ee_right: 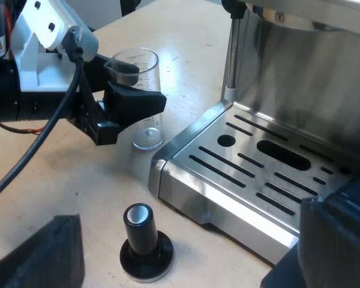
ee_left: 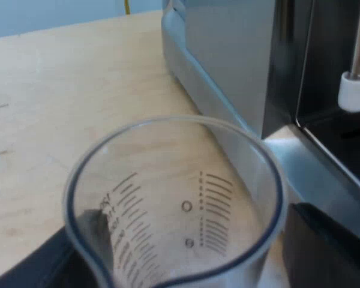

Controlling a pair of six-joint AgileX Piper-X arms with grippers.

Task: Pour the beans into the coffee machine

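Observation:
A clear measuring glass [ee_left: 174, 204] with printed scale marks sits between my left gripper's [ee_left: 180, 264] two black fingers, which press on its sides. I see no beans inside it. From the right wrist view, the measuring glass [ee_right: 143, 120] has its base at the table, close to the corner of the espresso machine's drip tray [ee_right: 252, 174], with the left gripper [ee_right: 129, 84] clasped around it. My right gripper [ee_right: 186, 258] hangs open above the table by the drip tray's edge, with nothing between its fingers.
A tamper with a black knob [ee_right: 143, 243] stands on the wooden table [ee_left: 60, 102] under my right gripper. The machine's steel side [ee_left: 228, 60] is close beside the glass. The steam wand [ee_right: 231, 54] hangs over the tray's corner.

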